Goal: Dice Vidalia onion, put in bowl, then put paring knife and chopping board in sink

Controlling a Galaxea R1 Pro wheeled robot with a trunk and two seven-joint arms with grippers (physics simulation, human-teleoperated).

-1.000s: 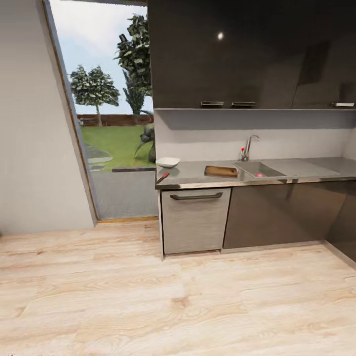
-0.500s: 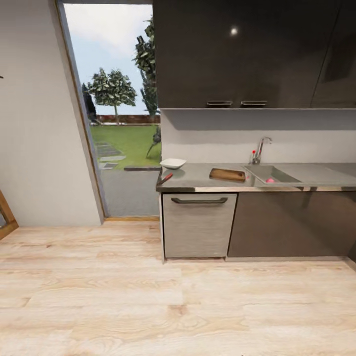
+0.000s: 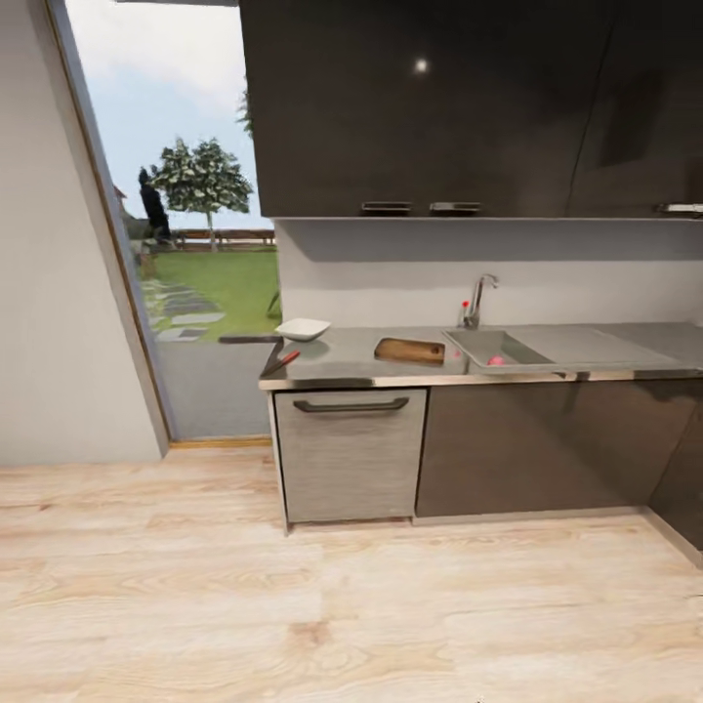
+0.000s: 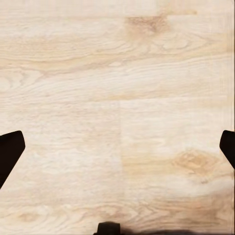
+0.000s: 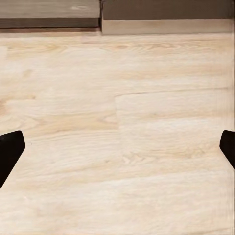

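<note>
Both grippers, left (image 4: 117, 147) and right (image 5: 117, 147), are held wide apart over bare floor (image 3: 342, 605); the onion (image 3: 496, 360) is sat in the sink (image 3: 517, 344).

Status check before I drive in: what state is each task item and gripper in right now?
Vidalia onion: whole, in the sink.
chopping board: flat on the countertop, bare.
paring knife: at the countertop's left end, untouched.
bowl: upright.
left gripper: open, empty.
right gripper: open, empty.
</note>
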